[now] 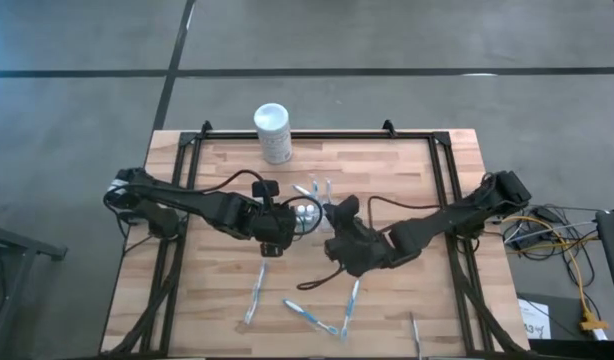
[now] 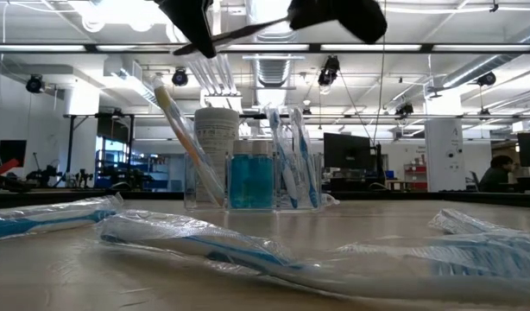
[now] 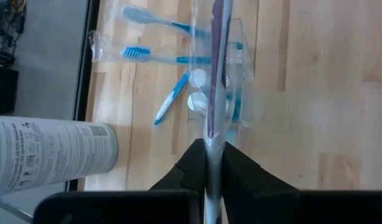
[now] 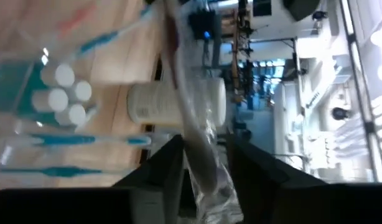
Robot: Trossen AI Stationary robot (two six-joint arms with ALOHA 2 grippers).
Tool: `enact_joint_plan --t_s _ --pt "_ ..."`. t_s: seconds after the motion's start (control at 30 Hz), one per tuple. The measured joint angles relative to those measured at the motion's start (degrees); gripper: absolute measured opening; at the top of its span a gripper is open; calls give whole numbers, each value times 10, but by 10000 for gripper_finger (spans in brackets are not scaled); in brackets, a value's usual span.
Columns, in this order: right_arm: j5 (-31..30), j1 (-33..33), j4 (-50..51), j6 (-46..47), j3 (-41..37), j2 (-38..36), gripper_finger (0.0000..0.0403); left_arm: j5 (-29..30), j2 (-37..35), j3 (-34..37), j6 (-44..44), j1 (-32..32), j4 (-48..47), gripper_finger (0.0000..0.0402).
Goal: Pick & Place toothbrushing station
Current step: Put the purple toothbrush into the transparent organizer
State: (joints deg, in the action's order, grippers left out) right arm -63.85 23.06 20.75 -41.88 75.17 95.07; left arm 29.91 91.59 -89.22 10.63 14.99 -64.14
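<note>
The toothbrushing station [image 1: 307, 211] is a clear holder at the table's middle, with several wrapped toothbrushes standing in it [image 2: 250, 177] [image 3: 206, 93]. Above it, a wrapped toothbrush with a dark purple handle [image 3: 217, 68] [image 2: 248, 30] spans between both grippers. My left gripper [image 3: 214, 165] [image 1: 279, 232] is shut on it. My right gripper [image 4: 206, 158] [image 1: 339, 216] is open, its fingers on either side of the same wrapped brush [image 4: 194, 118]. My left gripper pinches the wrapped toothbrush's handle [image 3: 212, 144] between its two fingers, slanting down from the table's left. The brush runs out past the fingertips over the station, lifted clear of it. My right gripper's fingers [image 4: 172, 168] flank the wrapper; whether they touch it I cannot tell.
A white canister stands at the table's far edge, behind the station. Several wrapped toothbrushes [image 1: 255, 295] [image 1: 313, 316] [image 1: 353, 298] lie on the wood near the front edge, close before the low camera [image 2: 196, 238].
</note>
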Motion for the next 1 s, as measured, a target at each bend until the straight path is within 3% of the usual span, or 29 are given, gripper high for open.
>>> enact_joint_plan --t_s 0.2,0.33,0.5,0.63,0.8,1.0 --pt "61 5 3 61 -1 -55 174 19 -4 4 2 1 1 28" --pt "80 4 18 115 -2 -96 184 35 -12 4 2 1 3 28" --pt "223 3 28 181 -22 -169 180 42 -33 12 4 3 12 28" --pt "334 -9 -36 211 -91 -241 180 52 -82 59 14 12 48 28" --pt "434 -35 -260 212 -244 -319 178 67 -181 192 17 32 200 28" --pt "509 -82 -721 257 -434 -310 178 72 -259 380 -66 45 536 28"
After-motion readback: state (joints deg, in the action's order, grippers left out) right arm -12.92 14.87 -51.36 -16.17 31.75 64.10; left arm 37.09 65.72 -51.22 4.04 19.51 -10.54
